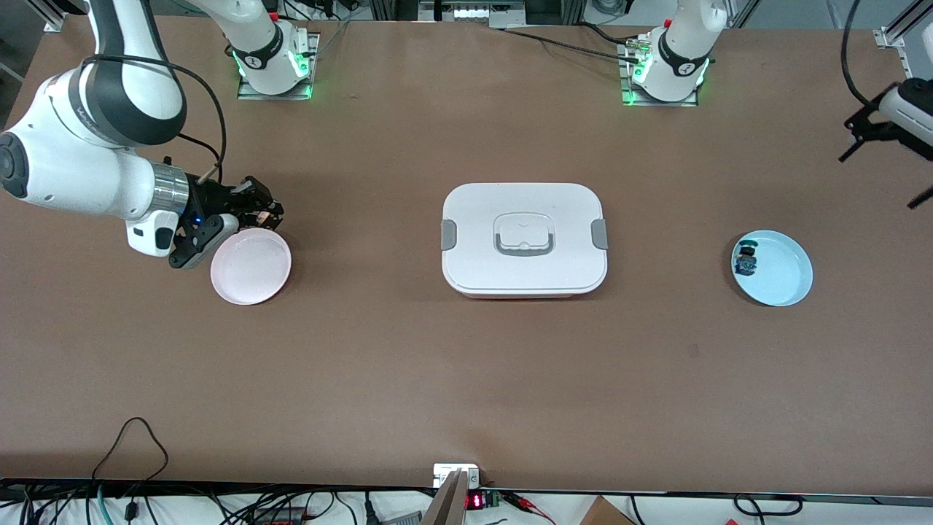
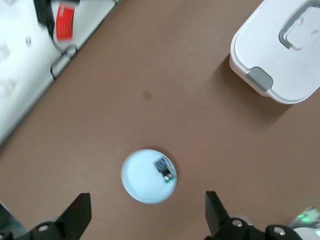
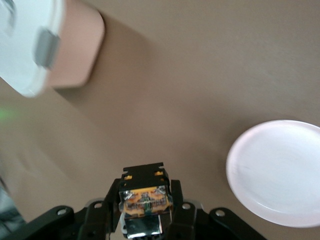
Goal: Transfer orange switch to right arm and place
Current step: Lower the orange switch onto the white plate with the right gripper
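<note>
1. Front view is showing the right arm (image 1: 87,157) coming in from its end of the table, with the right gripper (image 1: 266,208) hanging just over the rim of the pink plate (image 1: 251,268), at about 12 o'clock on that plate.
2. Right wrist view is giving the clearest look: the gripper (image 3: 145,200) is clamping the orange switch (image 3: 145,199) between its fingers (image 3: 111,202), orange-tan face pointing at the camera, black block sitting on top of it.
3. So the switch (image 1: 260,214) is sitting up in the air in that gripper, not on any plate. The plate (image 3: 277,172) is looking bare in the wrist shot.
4. White lunchbox (image 1: 523,239) with grey clips is sitting in the middle of the table, lid on, handle lying flat. Pink plate is lying at roughly its 9 o'clock, well apart.
5. Blue plate (image 1: 780,273) is resting at the box's 3 o'clock, toward the left arm's end, also well apart. It's carrying a small black part with blue-green detail (image 1: 746,260), sitting against the rim at around 10 o'clock on the plate.
6. Left gripper (image 1: 885,153) is waiting up high over the table edge at its own end, at about 1 o'clock from the blue plate.
7. Left wrist view is looking straight down on the blue plate (image 2: 140,182) and the part (image 2: 164,169), with the left gripper's fingers (image 2: 75,217) spread wide and gripping nothing. The lunchbox (image 2: 280,55) is poking into that view's corner.
</note>
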Tool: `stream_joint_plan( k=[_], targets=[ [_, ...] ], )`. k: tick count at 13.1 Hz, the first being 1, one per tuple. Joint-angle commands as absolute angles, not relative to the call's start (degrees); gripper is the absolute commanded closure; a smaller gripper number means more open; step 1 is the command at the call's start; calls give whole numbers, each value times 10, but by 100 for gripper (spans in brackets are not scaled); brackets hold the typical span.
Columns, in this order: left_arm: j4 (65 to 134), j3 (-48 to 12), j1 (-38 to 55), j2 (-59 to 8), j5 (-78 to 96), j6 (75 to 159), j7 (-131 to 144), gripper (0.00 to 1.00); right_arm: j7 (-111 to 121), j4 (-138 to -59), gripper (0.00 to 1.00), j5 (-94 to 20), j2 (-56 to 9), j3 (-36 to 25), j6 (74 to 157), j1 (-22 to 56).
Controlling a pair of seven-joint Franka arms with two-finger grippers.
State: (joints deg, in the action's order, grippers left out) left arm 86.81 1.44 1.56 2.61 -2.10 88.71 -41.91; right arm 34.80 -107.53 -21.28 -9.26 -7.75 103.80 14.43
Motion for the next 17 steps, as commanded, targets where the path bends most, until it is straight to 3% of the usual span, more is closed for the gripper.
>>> stream_joint_plan(
  k=[1,9,11,12,14,17],
  targets=[
    [889,17,24,47,-36,799,-277,0,419,-1108,100,-132,-80,-71,1063,138],
    [887,12,-9,9,27,819,-46,0,606,-1227,100,3,-79,-72,1266,137],
    [918,12,-11,8,30,849,-32,0,619,-1271,100,4,-80,-72,1336,137],
    [965,13,-11,13,29,895,-31,0,620,-1282,100,9,-85,-73,1364,137],
    [1021,12,-12,30,29,951,-14,0,646,-1288,100,31,-99,-75,1393,131],
    [992,8,-8,33,29,912,16,0,670,-1288,100,33,-119,-76,1399,130]
  ],
)
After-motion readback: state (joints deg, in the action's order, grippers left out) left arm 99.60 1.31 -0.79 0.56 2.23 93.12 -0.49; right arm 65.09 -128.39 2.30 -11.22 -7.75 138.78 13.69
